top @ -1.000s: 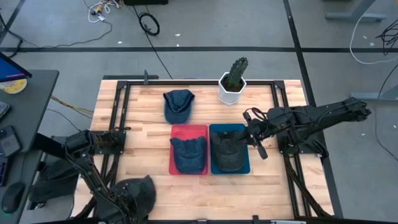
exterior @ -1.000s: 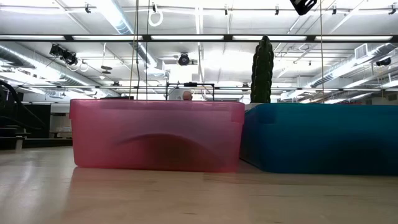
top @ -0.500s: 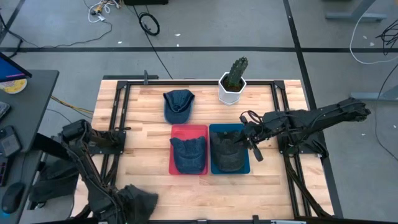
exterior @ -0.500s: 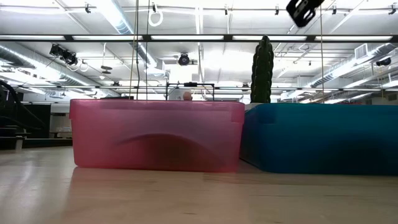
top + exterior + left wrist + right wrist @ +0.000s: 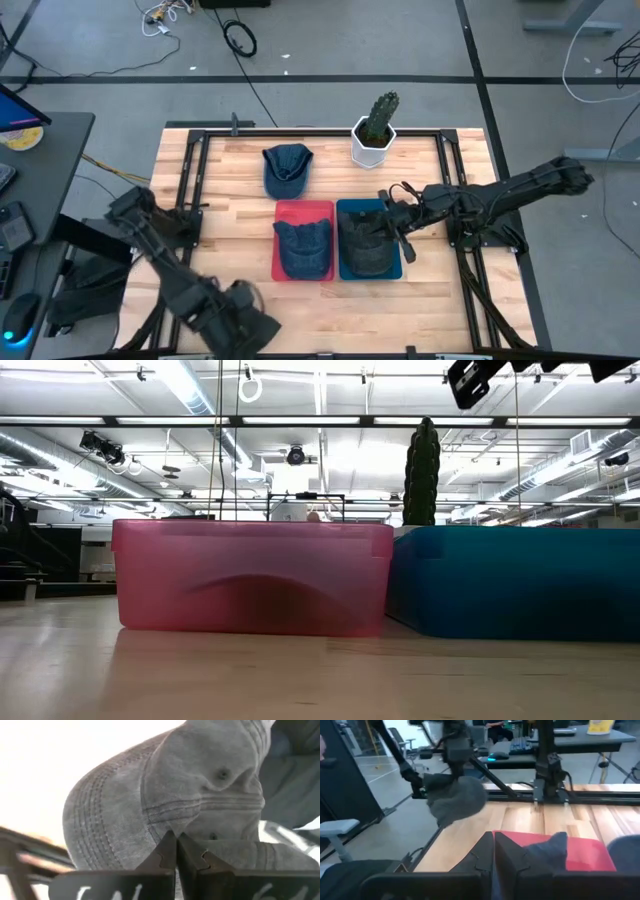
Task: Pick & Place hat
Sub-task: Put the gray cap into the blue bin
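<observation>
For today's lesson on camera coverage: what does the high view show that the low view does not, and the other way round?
Only the high view shows the left gripper shut on a grey hat near the table's front edge, a blue hat lying on the table, and the hats inside the bins. Only the low view shows the room's ceiling lights. Both show the red bin, the blue bin and the cactus.

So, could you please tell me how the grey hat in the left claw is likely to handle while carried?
Probably floppy: the grey hat sags and creases around the left claw, shut on its cloth. Likely light, since a small pinch lifts it off the table. It may swing as it hangs.
</observation>
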Tool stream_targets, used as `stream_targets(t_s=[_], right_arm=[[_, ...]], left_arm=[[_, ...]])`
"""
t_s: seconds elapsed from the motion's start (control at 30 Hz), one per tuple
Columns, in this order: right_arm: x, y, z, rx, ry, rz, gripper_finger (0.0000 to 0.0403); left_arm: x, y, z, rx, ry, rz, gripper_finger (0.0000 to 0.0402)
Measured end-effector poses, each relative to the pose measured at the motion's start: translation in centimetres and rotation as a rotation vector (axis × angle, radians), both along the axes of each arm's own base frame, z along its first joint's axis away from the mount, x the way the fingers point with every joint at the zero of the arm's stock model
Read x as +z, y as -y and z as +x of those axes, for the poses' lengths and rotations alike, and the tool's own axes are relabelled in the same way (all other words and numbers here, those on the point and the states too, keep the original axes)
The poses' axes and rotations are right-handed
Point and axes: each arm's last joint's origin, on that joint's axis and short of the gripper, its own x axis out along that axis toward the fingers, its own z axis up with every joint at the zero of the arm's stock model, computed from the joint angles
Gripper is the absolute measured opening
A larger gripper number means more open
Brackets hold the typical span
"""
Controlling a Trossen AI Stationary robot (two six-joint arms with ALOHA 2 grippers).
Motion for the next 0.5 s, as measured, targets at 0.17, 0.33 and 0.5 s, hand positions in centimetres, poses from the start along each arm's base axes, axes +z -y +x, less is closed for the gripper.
stream_targets(t_s=[0.17, 0.33, 0.5], right_arm=[[0.0, -0.7, 0.8, 0.001, 0.057, -0.012, 0.0020], [-0.1, -1.1, 2.2, -0.027, 0.150, -0.018, 0.0020], [-1.5, -2.0, 3.6, 0.007, 0.129, -0.083, 0.0020]], left_arm=[[1.6, -3.0, 2.9, -0.074, 0.048, 0.005, 0.0001], [2.4, -6.2, 5.6, -0.136, 0.118, 0.015, 0.0001], [2.4, -9.4, 7.6, -0.182, 0.155, 0.048, 0.0001]])
